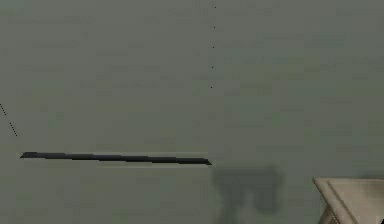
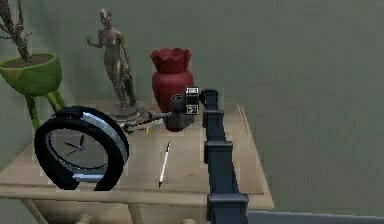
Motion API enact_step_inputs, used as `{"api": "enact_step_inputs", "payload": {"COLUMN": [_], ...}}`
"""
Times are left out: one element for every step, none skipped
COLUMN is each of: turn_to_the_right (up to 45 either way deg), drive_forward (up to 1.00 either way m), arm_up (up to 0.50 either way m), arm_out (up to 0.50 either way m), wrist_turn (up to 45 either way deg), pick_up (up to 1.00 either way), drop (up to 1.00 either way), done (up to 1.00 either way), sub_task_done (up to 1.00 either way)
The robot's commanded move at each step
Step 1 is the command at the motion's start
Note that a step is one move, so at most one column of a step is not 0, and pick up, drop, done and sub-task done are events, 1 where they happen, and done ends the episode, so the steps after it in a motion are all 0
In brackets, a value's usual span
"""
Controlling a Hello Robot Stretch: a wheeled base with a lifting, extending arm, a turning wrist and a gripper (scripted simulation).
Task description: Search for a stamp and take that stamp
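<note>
Two fingers [image 2: 150, 119] sit mid-frame by the bronze figure statue [image 2: 117, 60] on the pale wooden surface [image 2: 240, 170]; their grip and load cannot be told. You can't identify a stamp there, so creep in slowly.

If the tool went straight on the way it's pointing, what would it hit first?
Likely the round clock: the tool points toward the arm side view's left, at the clock's upper rim. The statue stands near that line, and depth is unclear, so it could meet the statue's base instead.
</note>
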Motion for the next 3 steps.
{"api": "enact_step_inputs", "payload": {"turn_to_the_right": [0.0, 0.0, 0.0], "drive_forward": [0.00, 0.00, 0.00], "arm_up": [0.00, 0.10, 0.00], "arm_out": [0.00, 0.00, 0.00], "wrist_turn": [0.0, 0.0, 0.0], "pick_up": [1.00, 0.00, 0.00], "drop": [0.00, 0.00, 0.00], "done": [0.00, 0.00, 1.00], "sub_task_done": [0.00, 0.00, 0.00]}}
